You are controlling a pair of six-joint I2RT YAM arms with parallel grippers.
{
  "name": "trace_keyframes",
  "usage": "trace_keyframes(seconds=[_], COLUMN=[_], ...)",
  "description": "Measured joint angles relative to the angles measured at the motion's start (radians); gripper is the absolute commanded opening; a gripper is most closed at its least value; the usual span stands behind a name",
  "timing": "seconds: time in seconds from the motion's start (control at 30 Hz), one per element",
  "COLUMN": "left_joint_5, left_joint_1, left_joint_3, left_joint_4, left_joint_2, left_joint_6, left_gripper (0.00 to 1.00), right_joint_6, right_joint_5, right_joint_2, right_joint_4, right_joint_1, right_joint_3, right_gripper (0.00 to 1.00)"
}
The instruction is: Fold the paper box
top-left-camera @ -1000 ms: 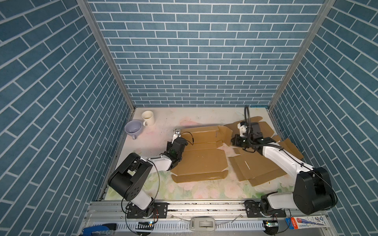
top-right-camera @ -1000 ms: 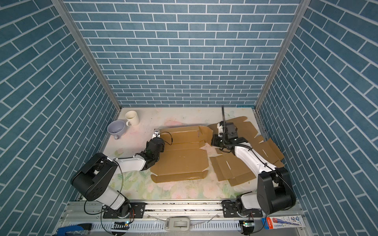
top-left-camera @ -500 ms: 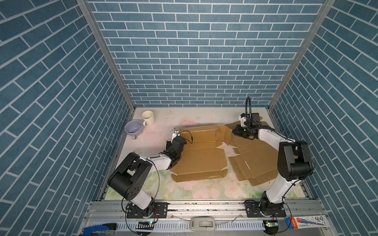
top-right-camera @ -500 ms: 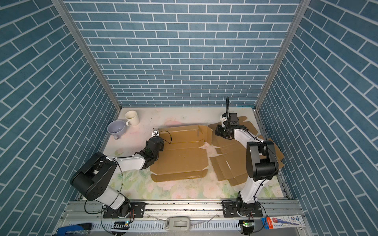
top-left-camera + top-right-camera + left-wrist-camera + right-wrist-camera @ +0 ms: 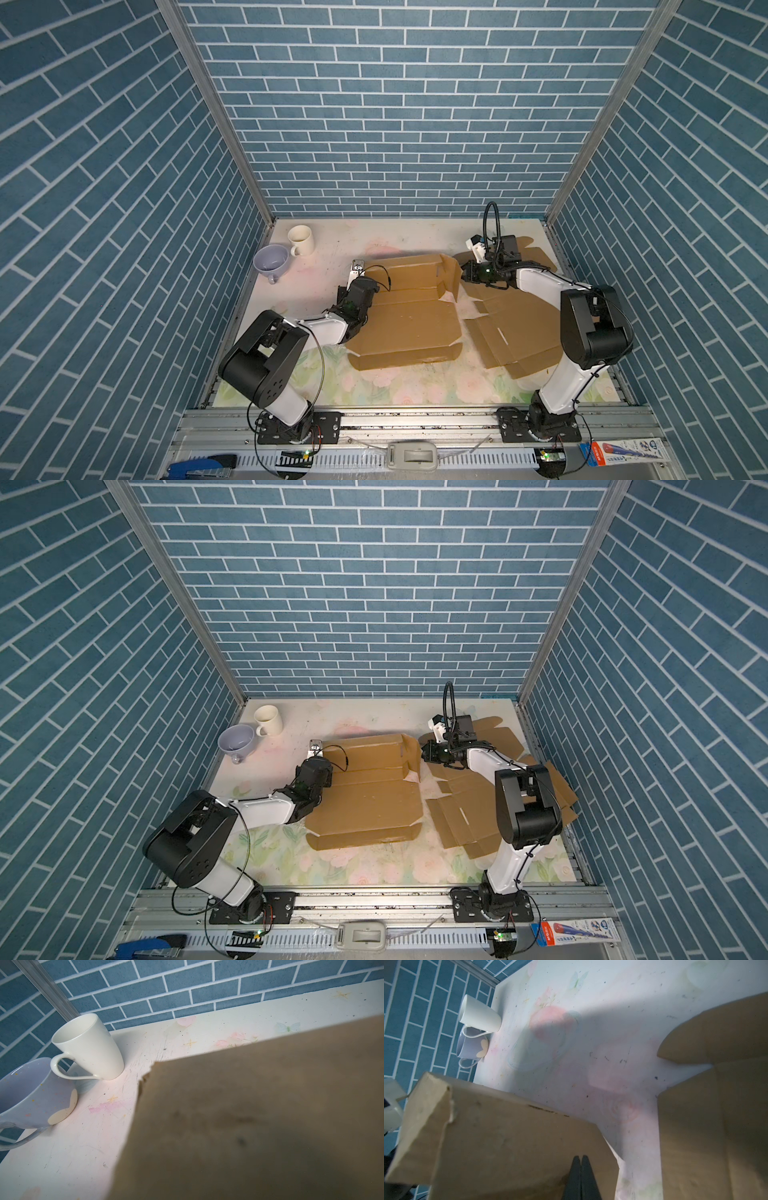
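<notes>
Paper box (image 5: 407, 320): brown and mostly flat at the middle of the table (image 5: 374, 237), with its right-hand flap standing up.

Right gripper (image 5: 580, 1157): fingers pressed together, tips against that raised flap. In both top views it sits just right of the flap.

Left gripper (image 5: 360, 286): at the box's left edge. Cardboard hides its fingers in the left wrist view. It is closed, but whether it pinches the board cannot be told.

Second cardboard sheet (image 5: 519, 332): flat beneath the right arm.

White mug (image 5: 300, 240) and lavender cup (image 5: 271, 262): side by side in the far-left corner, well apart from the box.
</notes>
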Motion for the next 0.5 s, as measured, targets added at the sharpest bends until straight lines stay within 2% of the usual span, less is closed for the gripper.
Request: trace_keyframes(seconds=[0.27,0.5], left_joint_5=[0.002,0.003], left_joint_1=[0.001,0.003], left_joint_3=[0.001,0.001], left_joint_4=[-0.001,-0.001], left_joint_2=[0.0,0.0], left_joint_6=[0.0,-0.003], left_gripper=[0.0,0.0], right_joint_6=[0.009,0.01], right_joint_5=[-0.042,0.048], right_joint_2=[-0.093,-0.095], right_joint_4=[0.002,0.016], right_joint_1=[0.09,0.137], right_joint_3=[-0.024,-0.076], right_gripper=[0.03,0.13])
